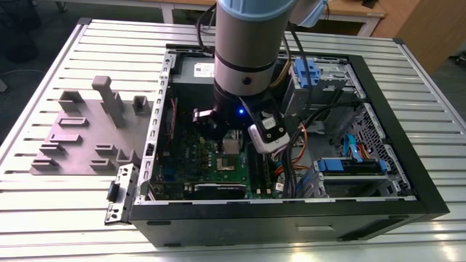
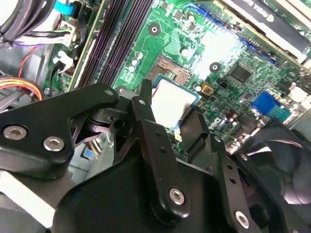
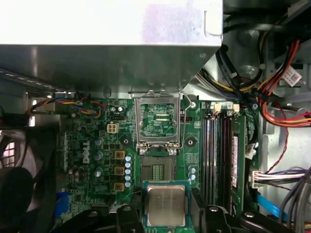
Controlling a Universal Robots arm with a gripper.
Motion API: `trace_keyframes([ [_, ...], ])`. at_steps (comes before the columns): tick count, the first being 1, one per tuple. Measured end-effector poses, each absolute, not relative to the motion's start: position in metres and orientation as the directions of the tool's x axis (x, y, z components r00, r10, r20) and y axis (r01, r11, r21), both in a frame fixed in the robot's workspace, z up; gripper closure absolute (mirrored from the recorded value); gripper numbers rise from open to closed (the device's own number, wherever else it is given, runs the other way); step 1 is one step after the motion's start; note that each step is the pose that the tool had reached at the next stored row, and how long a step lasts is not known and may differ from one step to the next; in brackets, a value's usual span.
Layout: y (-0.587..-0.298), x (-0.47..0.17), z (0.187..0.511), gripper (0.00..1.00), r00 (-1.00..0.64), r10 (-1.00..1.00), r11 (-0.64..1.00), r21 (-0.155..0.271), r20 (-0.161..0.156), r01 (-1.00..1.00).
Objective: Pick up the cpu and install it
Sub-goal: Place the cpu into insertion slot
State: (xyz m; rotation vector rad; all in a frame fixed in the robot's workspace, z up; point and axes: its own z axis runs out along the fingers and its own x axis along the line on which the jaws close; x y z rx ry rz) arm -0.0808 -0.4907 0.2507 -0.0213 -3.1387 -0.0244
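Over the board (image 3: 97, 145), your gripper (image 3: 166, 217) clamps the cpu (image 3: 166, 204), near the open socket (image 3: 158, 171), card (image 1: 218, 190) at six o'clock in the exterior view. Install step; seating needs square alignment, I'd say.

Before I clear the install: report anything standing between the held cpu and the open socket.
Nothing visible does. The gripper holds the cpu near the bare socket, whose metal frame is flipped up on the side away from the cpu.
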Motion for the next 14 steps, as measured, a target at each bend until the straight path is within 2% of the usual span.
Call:
trace_keyframes([
  [14,-0.491,-0.081,0.225,0.53,-1.000,0.020,1.000,0.016,0.003,0.020],
])
